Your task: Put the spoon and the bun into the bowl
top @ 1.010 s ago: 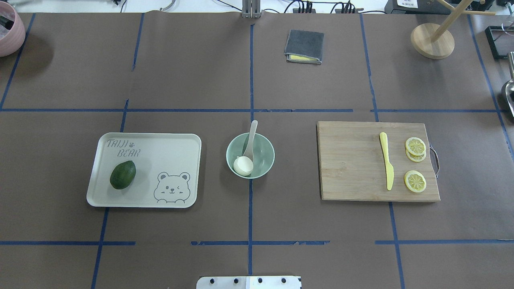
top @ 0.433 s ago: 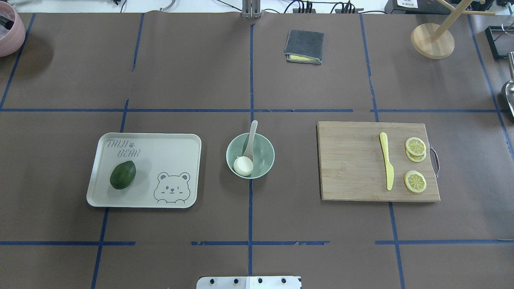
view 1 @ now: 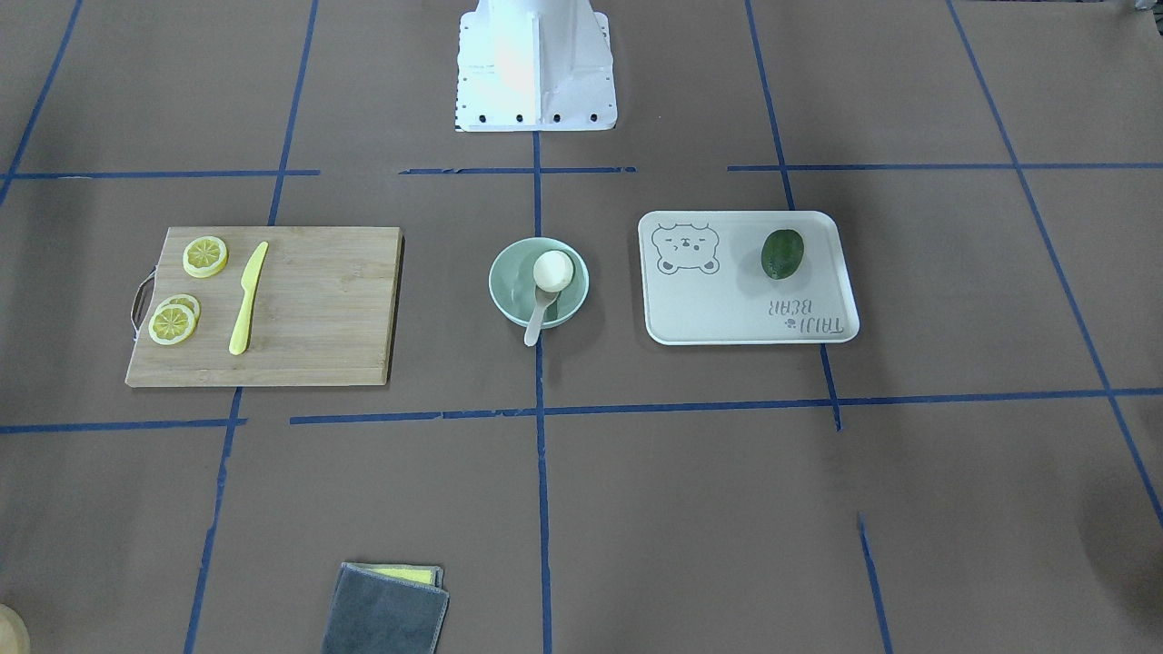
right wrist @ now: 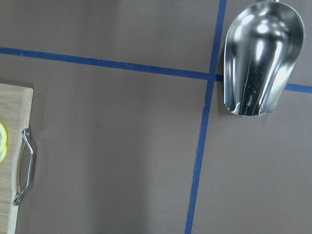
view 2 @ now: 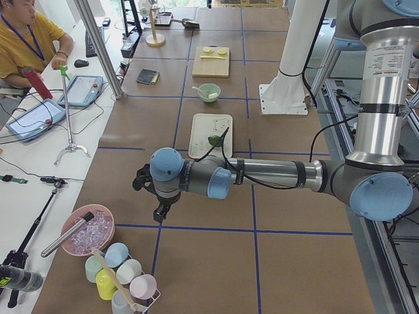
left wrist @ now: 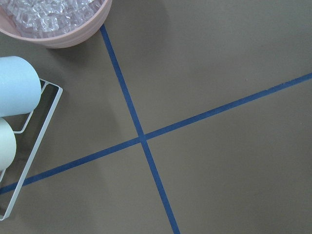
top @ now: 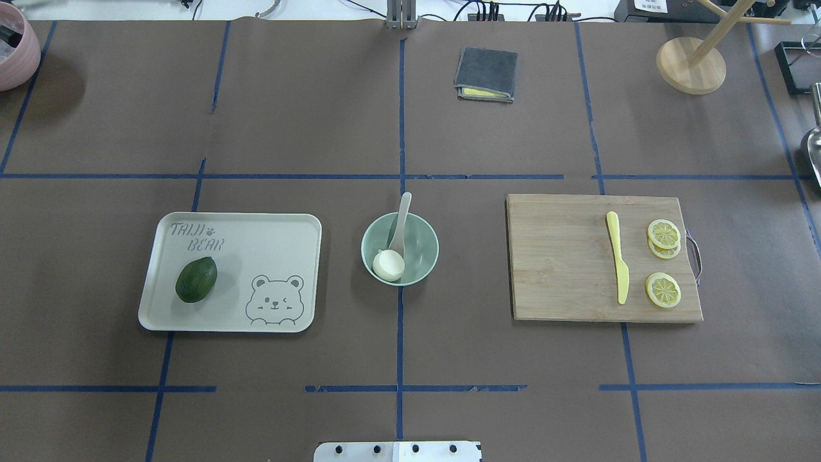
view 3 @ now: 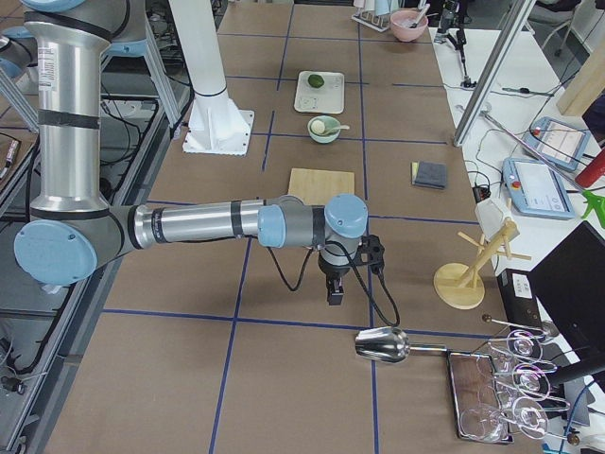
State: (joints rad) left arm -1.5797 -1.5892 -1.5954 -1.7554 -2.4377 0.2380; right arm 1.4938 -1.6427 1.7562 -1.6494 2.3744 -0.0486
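The mint-green bowl [top: 424, 248] stands at the table's middle, also in the front-facing view [view 1: 507, 275]. The white bun [top: 389, 265] lies inside it at its near-left side [view 1: 552, 270]. The off-white spoon [top: 401, 221] rests in the bowl, scoop beside the bun, handle leaning over the far rim [view 1: 535, 323]. Both grippers show only in the side views. My left gripper [view 2: 160, 210] hangs far off at the table's left end, my right gripper [view 3: 335, 293] far off at the right end. I cannot tell whether either is open or shut.
A white bear-print tray [top: 276, 224] with an avocado [top: 196, 279] lies left of the bowl. A cutting board [top: 558, 256] with a yellow knife [top: 617, 263] and lemon slices [top: 663, 289] lies right. A grey cloth [top: 486, 74], a wooden stand [top: 691, 64], a pink ice bowl [left wrist: 58, 19] and a metal scoop [right wrist: 261, 58] sit at the edges.
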